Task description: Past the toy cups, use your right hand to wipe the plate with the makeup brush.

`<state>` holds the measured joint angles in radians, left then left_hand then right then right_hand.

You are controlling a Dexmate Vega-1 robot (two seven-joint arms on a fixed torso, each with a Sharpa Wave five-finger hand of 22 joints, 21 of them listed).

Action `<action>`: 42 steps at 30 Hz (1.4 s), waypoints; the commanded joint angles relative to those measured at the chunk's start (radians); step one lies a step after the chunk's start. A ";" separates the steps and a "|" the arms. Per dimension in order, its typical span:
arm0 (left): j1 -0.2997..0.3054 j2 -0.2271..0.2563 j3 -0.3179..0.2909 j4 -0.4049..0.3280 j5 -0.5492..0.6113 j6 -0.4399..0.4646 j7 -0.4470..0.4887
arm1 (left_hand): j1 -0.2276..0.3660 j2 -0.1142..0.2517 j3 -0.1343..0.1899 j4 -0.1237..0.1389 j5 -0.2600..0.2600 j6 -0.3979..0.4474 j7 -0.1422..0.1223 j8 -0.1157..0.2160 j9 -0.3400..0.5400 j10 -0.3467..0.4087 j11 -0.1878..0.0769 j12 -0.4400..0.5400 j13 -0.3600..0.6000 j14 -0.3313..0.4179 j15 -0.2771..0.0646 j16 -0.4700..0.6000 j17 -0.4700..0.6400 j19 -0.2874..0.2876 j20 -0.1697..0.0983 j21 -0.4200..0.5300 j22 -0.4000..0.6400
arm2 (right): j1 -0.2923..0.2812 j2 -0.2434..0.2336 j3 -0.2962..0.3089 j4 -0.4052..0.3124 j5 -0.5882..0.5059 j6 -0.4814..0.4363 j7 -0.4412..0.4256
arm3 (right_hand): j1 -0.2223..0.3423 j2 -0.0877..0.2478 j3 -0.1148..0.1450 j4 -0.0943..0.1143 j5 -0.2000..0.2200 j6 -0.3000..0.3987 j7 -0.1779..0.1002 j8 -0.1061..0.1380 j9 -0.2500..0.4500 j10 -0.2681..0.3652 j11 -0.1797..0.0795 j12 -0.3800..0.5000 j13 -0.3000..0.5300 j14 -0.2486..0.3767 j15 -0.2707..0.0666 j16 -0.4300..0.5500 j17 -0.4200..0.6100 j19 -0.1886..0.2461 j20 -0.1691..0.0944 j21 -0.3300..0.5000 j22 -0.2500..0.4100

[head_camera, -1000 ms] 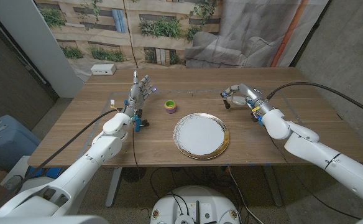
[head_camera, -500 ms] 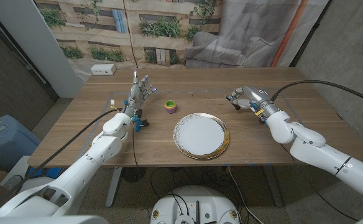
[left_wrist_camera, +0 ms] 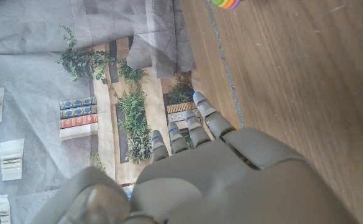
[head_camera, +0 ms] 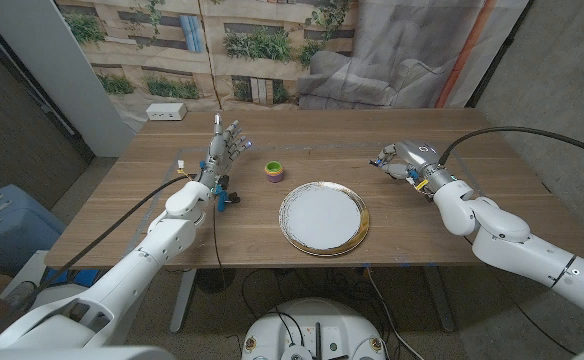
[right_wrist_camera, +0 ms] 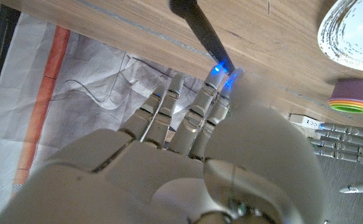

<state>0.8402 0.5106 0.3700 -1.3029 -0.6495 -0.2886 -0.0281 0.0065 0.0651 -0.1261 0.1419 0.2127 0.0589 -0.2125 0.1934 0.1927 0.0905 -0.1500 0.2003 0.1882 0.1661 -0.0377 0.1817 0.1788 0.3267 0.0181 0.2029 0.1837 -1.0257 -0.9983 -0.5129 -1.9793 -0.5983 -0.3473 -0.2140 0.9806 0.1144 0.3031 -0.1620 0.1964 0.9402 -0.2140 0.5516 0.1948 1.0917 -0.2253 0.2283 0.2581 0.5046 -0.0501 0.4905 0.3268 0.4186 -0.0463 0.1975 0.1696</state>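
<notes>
Now right hand [head_camera: 404, 158] further right, pinching brush [right_wrist_camera: 201, 28]

A wooden table [head_camera: 272, 230] with a matt, brown, straight-grained top. On it, a smooth glossy plate [head_camera: 323, 218], white with a shiny gold rim. Just beyond the plate, a small stack of toy cups [head_camera: 273, 171] in bright, smooth plastic. Both robot arms have glossy white plastic shells. The left hand [head_camera: 226, 145] and right hand [head_camera: 402, 160] look like matt grey plastic. The makeup brush [right_wrist_camera: 201, 28] has a dark, smooth handle. Behind the table hangs crumpled grey cloth [head_camera: 392, 50].
</notes>
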 commanded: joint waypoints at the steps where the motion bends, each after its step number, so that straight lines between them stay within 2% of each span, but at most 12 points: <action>1: 0.000 0.000 0.000 -0.001 0.000 0.001 0.000 | -0.001 0.015 -0.002 0.007 0.004 -0.003 -0.008 0.004 0.002 0.004 -0.005 0.007 0.003 0.007 -0.014 0.003 0.002 0.007 0.000 0.006 0.005 | -0.012 -0.036 -0.017 -0.025 -0.073 -0.057 0.047 | 0.008 0.007 0.003 -0.002 0.005 0.010 -0.003 0.006 0.016 0.009 0.004 0.002 0.003 0.009 -0.156 -0.003 0.003 0.006 -0.017 0.004 0.003; 8: 0.000 0.000 0.000 0.000 0.000 0.001 0.000 | -0.001 0.014 -0.002 0.007 0.004 -0.003 -0.008 0.003 0.002 0.004 -0.006 0.007 0.003 0.007 -0.014 0.003 0.002 0.007 0.001 0.006 0.005 | -0.017 -0.050 -0.021 -0.023 -0.090 -0.062 0.068 | 0.008 0.006 0.004 -0.002 0.005 0.011 -0.003 0.008 0.018 0.011 0.004 0.002 0.003 0.011 -0.156 -0.004 0.002 0.006 -0.017 0.004 0.003; 20: 0.000 -0.001 0.000 0.000 0.000 0.000 0.000 | -0.001 0.014 -0.002 0.007 0.004 -0.003 -0.008 0.003 0.002 0.004 -0.009 0.008 0.003 0.008 -0.014 0.003 0.002 0.008 0.000 0.007 0.005 | 0.001 -0.035 -0.044 -0.016 -0.106 -0.095 0.137 | 0.007 0.005 0.005 -0.001 0.005 0.011 -0.003 0.010 0.022 0.012 0.004 0.001 0.002 0.012 -0.156 -0.007 0.001 0.003 -0.019 0.002 0.003; 42: 0.000 -0.001 0.000 0.001 0.000 0.000 -0.001 | -0.001 0.015 -0.002 0.007 0.004 -0.003 -0.008 0.003 0.002 0.003 -0.007 0.007 0.003 0.007 -0.014 0.003 0.002 0.008 -0.001 0.007 0.005 | 0.049 -0.004 -0.081 0.040 -0.083 -0.046 0.174 | 0.006 0.002 0.005 -0.001 0.005 0.008 -0.004 0.015 0.027 0.014 0.004 0.000 0.002 0.015 -0.156 -0.008 0.001 -0.002 -0.014 0.000 0.003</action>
<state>0.8403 0.5098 0.3700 -1.3032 -0.6500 -0.2886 -0.0281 0.0065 0.0651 -0.1261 0.1419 0.2127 0.0590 -0.2125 0.1934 0.1927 0.0906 -0.1500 0.2003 0.1882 0.1661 -0.0377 0.1817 0.1788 0.3267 0.0181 0.2029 0.1837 -0.9979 -1.0162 -0.5769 -1.9658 -0.6946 -0.4183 -0.0581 0.9806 0.1144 0.3030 -0.1620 0.1966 0.9415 -0.2127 0.5590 0.1948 1.0971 -0.2198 0.2284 0.2582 0.5079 -0.0466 0.4836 0.3248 0.4185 -0.0463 0.1975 0.1696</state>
